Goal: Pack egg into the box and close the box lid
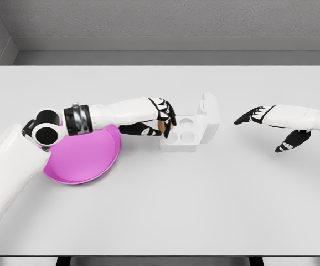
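The small brown egg (163, 127) is pinched in the fingers of the left hand (161, 121), only a sliver of its shell showing between the black-and-white fingertips. It hangs at the left edge of the white moulded egg box (179, 145), just over the far left-hand cup and not seated in it. The box stands near the middle of the desk, slightly right of centre. Its tray shows four round cups in two rows, and those that can be seen hold nothing. The white hinged lid (208, 117) stands up at the tray's right side, tilted slightly away from the cups.

The left hand is curled closed around the egg, thumb below and fingers above, its white forearm reaching in from the lower left across the round magenta plastic plate (88, 166). That plate lies flat on the desk just left of the box, apart from it, partly hidden by the arm.

The right hand (271, 130) hovers well to the right of the box, above bare desk, with its fingers spread and relaxed, grasping nothing; its fingertips point left toward the lid without touching it.

All of this sits on the plain white desk (165, 216), with a grey wall (165, 22) behind.
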Robot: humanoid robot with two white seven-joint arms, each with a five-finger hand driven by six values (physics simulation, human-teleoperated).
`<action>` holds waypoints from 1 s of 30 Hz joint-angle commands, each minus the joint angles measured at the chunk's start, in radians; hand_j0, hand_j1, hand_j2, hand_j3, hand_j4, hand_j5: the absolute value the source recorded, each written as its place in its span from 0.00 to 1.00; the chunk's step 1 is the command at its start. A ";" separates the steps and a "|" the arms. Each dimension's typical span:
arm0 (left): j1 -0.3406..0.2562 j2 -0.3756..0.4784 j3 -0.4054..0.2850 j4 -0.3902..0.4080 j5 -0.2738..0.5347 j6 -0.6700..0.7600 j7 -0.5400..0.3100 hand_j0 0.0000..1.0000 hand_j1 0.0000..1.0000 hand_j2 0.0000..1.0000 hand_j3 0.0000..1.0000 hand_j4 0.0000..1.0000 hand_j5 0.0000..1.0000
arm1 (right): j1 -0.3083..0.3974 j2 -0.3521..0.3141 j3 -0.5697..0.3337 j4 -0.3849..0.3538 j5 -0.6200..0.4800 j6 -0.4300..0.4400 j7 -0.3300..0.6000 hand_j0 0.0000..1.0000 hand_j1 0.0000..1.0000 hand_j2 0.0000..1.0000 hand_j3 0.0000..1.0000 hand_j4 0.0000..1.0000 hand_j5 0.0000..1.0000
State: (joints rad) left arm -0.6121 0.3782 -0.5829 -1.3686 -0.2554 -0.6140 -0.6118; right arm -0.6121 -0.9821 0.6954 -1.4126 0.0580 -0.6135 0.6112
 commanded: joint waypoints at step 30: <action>-0.028 -0.133 -0.005 0.171 0.047 0.003 0.001 0.36 0.36 0.36 0.36 0.36 0.36 | 0.002 -0.007 -0.001 -0.002 -0.007 0.003 0.000 1.00 1.00 1.00 1.00 1.00 1.00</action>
State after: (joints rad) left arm -0.6381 0.2397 -0.5899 -1.1906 -0.2215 -0.6141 -0.6120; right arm -0.6120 -0.9882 0.6954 -1.4140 0.0584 -0.6135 0.6112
